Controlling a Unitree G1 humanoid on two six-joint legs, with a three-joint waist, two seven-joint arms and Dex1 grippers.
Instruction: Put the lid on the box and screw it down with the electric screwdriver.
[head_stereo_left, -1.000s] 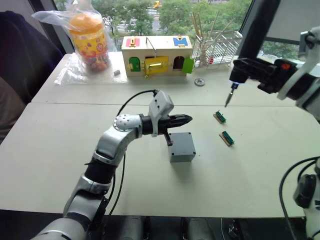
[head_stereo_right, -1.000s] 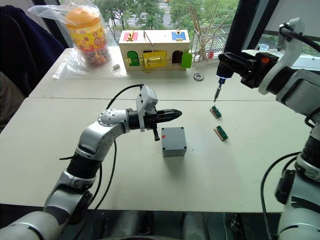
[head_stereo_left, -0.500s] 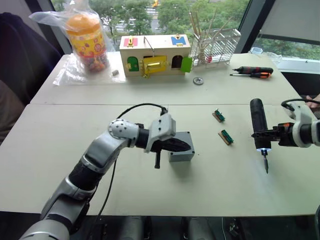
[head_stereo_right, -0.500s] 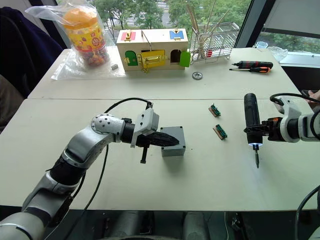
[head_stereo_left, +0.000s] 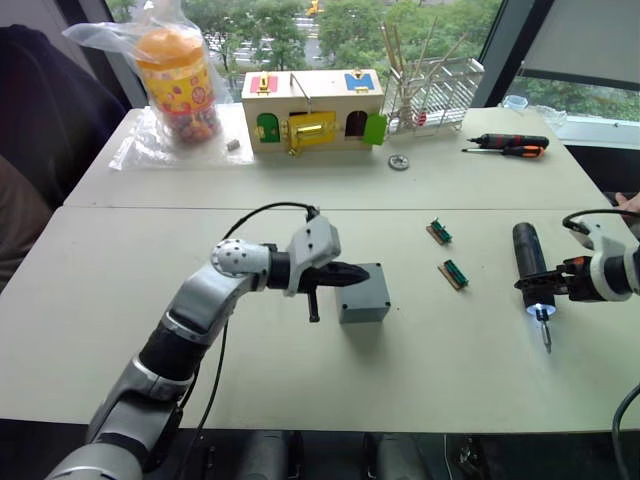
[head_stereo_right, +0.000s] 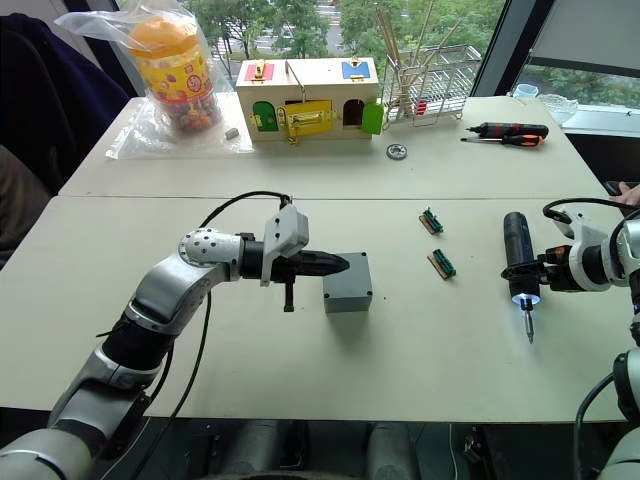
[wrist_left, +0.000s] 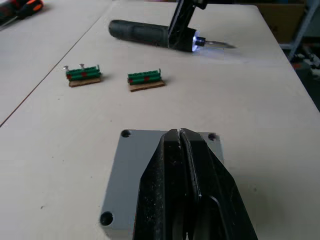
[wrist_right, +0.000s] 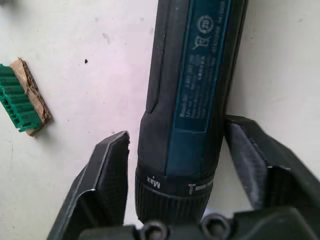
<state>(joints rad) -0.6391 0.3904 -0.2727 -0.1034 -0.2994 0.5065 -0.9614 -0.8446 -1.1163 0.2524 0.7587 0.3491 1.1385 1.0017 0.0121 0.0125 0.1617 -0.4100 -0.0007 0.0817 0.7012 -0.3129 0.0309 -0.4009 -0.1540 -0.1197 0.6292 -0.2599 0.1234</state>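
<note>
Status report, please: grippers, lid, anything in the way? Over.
Left gripper shut over lid on box. Right gripper at electric screwdriver. Green connector pieces lie between.

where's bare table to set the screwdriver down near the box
Bare: between the box and the screwdriver, nearer the front edge than the two green boards. Also left of the left arm. Crowded: the far table by the wooden box.

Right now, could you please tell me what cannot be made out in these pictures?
- One corner of the lid: left wrist view, covered by the shut left tool.
- Whether its holes hold screws: eye views, too small.
- Bit of the electric screwdriver: right wrist view, lost at the picture's edge.
</note>
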